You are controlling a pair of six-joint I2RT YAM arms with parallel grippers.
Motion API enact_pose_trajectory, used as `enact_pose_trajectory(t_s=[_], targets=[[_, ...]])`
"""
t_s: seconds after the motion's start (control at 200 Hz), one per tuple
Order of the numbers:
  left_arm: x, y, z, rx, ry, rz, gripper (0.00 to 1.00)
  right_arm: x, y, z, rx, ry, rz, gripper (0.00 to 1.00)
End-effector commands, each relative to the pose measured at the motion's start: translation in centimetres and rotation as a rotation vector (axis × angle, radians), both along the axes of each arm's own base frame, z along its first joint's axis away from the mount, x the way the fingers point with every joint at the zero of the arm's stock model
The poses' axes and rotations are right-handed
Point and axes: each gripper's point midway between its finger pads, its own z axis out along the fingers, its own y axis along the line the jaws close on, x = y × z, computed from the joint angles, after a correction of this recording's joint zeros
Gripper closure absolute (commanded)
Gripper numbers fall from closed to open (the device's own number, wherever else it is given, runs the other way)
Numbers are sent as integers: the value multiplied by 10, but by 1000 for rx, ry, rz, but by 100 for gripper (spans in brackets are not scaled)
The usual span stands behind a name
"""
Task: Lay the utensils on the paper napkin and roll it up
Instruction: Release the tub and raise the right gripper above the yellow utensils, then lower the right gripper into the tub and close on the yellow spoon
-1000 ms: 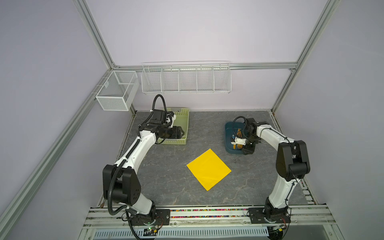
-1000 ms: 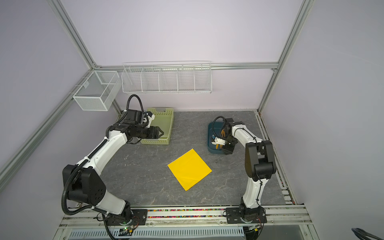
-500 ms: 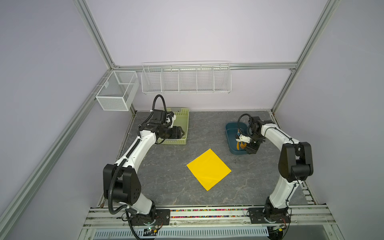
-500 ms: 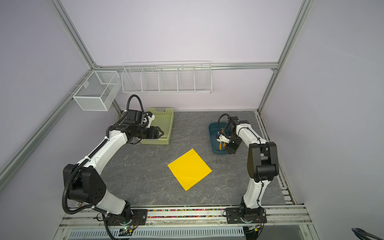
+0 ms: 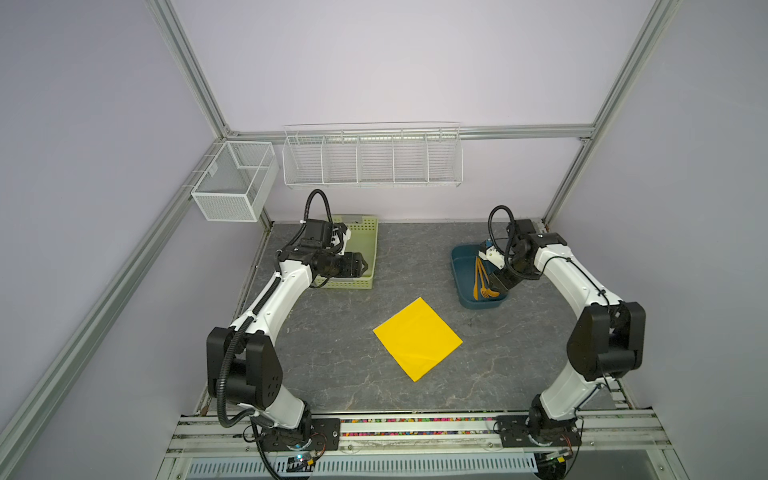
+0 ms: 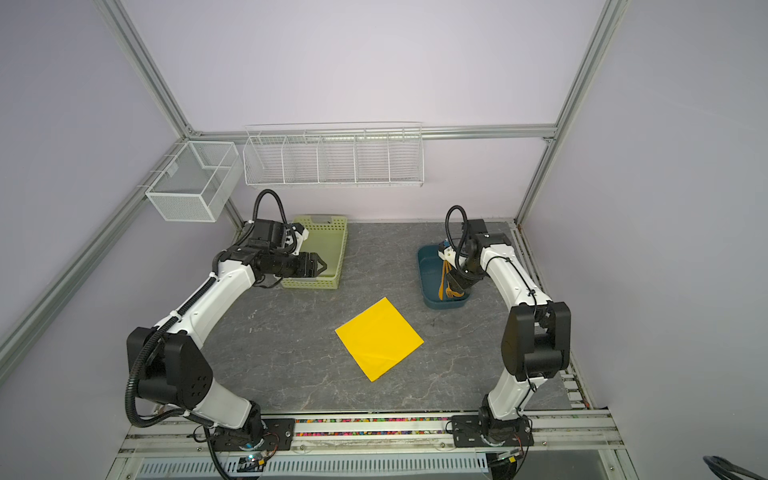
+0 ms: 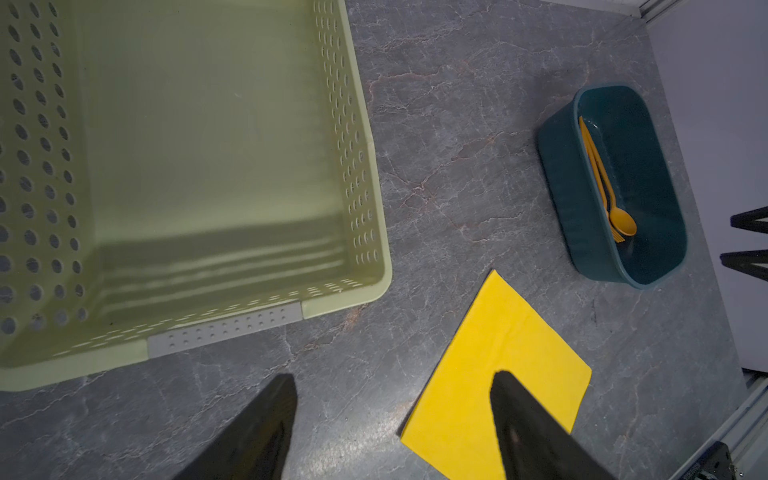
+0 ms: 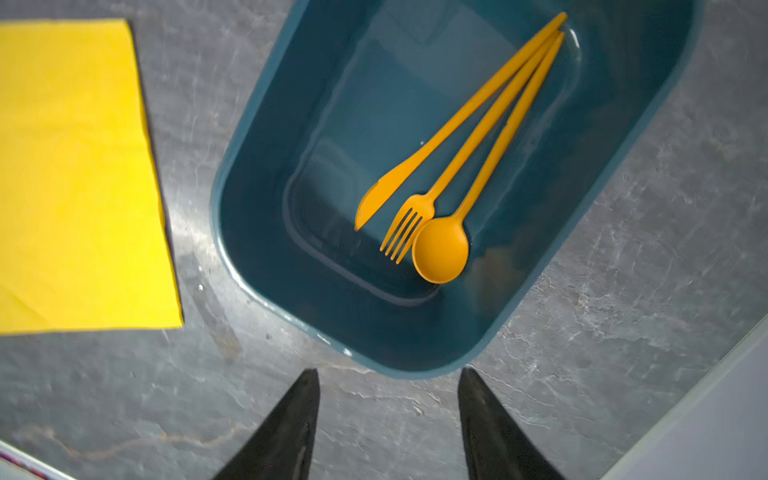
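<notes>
The utensils [image 8: 465,151] lie in a teal tub [image 8: 266,291], heads toward the nearer right end effector [image 8: 388,374] (released, empty), handles converging away from it. The tub wall hems them in. The paper napkin [image 8: 79,178] lies bare on the bench [image 5: 332,353]; the left end effector [image 7: 392,376], also released, hangs by the green basket [image 7: 365,208].

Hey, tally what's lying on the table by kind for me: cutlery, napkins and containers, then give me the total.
Cutlery: 3 (knife, fork, spoon)
Napkins: 1 (yellow napkin)
Containers: 2 (green basket, blue tub)
Total: 6
</notes>
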Motion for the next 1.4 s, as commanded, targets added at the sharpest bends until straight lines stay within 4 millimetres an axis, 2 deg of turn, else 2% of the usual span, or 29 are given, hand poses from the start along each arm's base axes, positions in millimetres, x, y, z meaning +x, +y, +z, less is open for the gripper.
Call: enact_pose_trajectory(t_s=[0.0,0.25,0.385,0.485,0.675,0.93,1.06,1.215,1.395], targets=[[3,8,-3,28,-25,23,25,17,-1,11,95,-55,-296,47],[19,29,15,132,-109,107,25,20,-7,-5,146,-9,-602,60],[21,40,29,155,-130,172,24,18,5,-9,216,63,-700,59],[16,39,40,132,-141,178,22,18,12,-10,201,101,-733,62],[-4,48,25,135,-76,235,22,25,24,-6,202,170,-736,63],[-28,77,27,225,-83,331,22,46,15,-14,91,171,-710,67],[-33,82,27,242,-81,347,21,55,8,-29,39,166,-692,70],[-36,84,27,248,-79,351,20,57,3,-49,-14,192,-663,74],[-39,87,24,261,-65,354,20,57,-9,-70,-70,218,-651,75]])
